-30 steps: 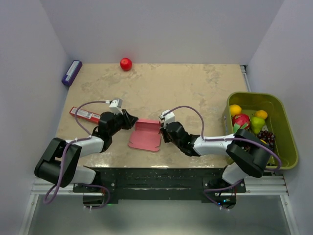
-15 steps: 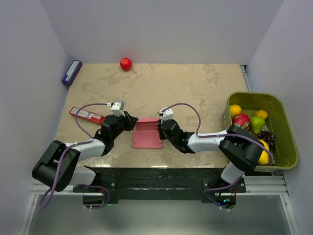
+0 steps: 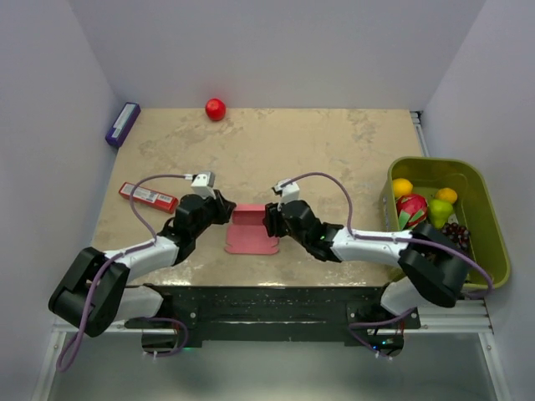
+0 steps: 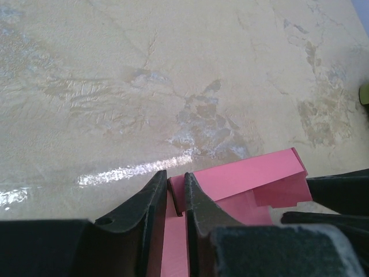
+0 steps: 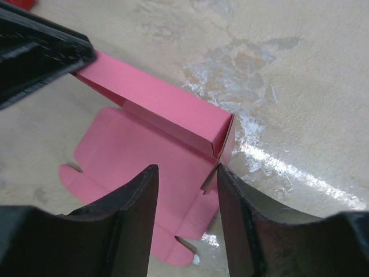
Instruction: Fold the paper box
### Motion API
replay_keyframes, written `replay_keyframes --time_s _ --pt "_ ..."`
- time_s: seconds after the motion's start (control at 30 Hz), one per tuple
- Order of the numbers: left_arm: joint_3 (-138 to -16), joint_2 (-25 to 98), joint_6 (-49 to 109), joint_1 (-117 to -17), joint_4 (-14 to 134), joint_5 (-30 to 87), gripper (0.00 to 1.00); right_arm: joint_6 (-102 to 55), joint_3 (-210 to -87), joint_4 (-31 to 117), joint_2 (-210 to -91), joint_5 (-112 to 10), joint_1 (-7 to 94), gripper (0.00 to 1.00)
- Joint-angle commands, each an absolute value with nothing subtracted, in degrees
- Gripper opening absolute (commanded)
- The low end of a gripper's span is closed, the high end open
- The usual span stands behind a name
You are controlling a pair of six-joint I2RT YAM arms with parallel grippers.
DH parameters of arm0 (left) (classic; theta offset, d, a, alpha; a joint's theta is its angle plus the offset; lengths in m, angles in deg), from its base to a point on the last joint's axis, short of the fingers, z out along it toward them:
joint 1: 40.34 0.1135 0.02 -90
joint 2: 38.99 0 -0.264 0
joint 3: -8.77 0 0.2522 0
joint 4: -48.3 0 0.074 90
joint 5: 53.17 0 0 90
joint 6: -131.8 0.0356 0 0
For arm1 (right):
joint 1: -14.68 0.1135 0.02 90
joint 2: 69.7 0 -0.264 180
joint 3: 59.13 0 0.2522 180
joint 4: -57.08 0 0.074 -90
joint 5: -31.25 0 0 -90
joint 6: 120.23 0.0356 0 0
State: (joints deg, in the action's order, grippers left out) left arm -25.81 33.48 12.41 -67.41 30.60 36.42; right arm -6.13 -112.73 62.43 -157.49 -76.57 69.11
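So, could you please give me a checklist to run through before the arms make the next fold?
1. Left gripper pinching the box wall: ok.
2. Right gripper gripping: not ok, jaws open astride the box end.
3. Rear wall raised: ok.
4. Front flap folded up: not ok, flat on the table.
5. Packet apart from the box: ok.
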Motion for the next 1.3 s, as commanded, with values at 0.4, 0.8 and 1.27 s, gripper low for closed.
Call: replay_keyframes --time_s 0.4,0.8,1.27 --pt "-27.9 35.6 16.2 -68.2 42.8 36.7 0.19 -10.7 -108.0 52.3 -142.7 -76.8 58.5 0.61" --pt "-28.5 35.8 16.7 -68.2 43.0 36.3 0.19 -18.0 -106.6 67.0 -152.1 -61.7 58.6 0.57" --pt "-28.8 36.7 17.9 -68.2 42.1 35.5 0.18 -24.8 -105.4 78.6 -158.2 -56.4 58.6 0.58"
